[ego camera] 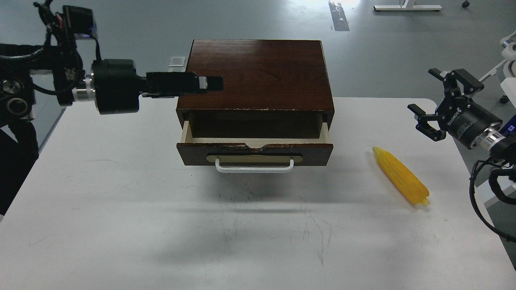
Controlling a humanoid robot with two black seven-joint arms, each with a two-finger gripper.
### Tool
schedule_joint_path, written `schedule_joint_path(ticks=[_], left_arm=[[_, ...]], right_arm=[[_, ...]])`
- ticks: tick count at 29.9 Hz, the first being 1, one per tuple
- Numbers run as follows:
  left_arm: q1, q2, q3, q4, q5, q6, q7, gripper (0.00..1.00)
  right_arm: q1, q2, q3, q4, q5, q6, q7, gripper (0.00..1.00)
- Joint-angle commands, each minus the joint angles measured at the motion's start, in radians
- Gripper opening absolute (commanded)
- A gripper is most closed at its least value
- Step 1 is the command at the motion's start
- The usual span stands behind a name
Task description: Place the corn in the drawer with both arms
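The yellow corn [401, 176] lies on the white table [121, 201], to the right of the dark brown box [258, 72]. The box's drawer [314, 150] is pulled partly open, its white handle [254, 166] facing me; its inside looks empty. My left gripper [209, 83] hangs over the box's top left corner, pointing right, seen side-on as one dark bar, holding nothing. My right gripper [420, 89] is open and empty, above the table's right edge, up and right of the corn.
The grey floor lies beyond the table's far edge. White chair legs [506, 60] stand at the far right. Black cables [479, 189] hang from my right arm past the table's right edge.
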Motion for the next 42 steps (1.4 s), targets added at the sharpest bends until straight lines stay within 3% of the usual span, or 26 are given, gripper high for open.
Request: schedule_joint_path(ticks=[1,11,19,36,42], left_arm=[[0.098,0.016,-0.003,0.076,-0.356,0.049,0.000,0.99],[0.264,-0.027,-0.040,0.299,-0.668,0.033,0.000,0.99],[0.406,-0.078,-0.164,0.320,-0.699,-0.027,0.000,0.99],[0.456,-0.119,-0.221,0.334,-0.696,-0.046,0.000,0.99],[0.457,-0.116,-0.221,0.334,-0.688,-0.046,0.000,0.99]], right_arm=[[0.032,-0.049,-0.003,0.026,-0.149,0.000,0.000,1.00],[0.144,-0.185,-0.010,0.119,-0.891,0.000,0.000,1.00],[0.138,-0.178,-0.033,0.118,-1.338,0.000,0.000,1.00],[0.141,0.006,-0.242,-0.023,-1.424,-0.154,0.000,1.00],[0.143,0.069,-0.308,-0.079,-1.424,-0.157,0.000,1.00]])
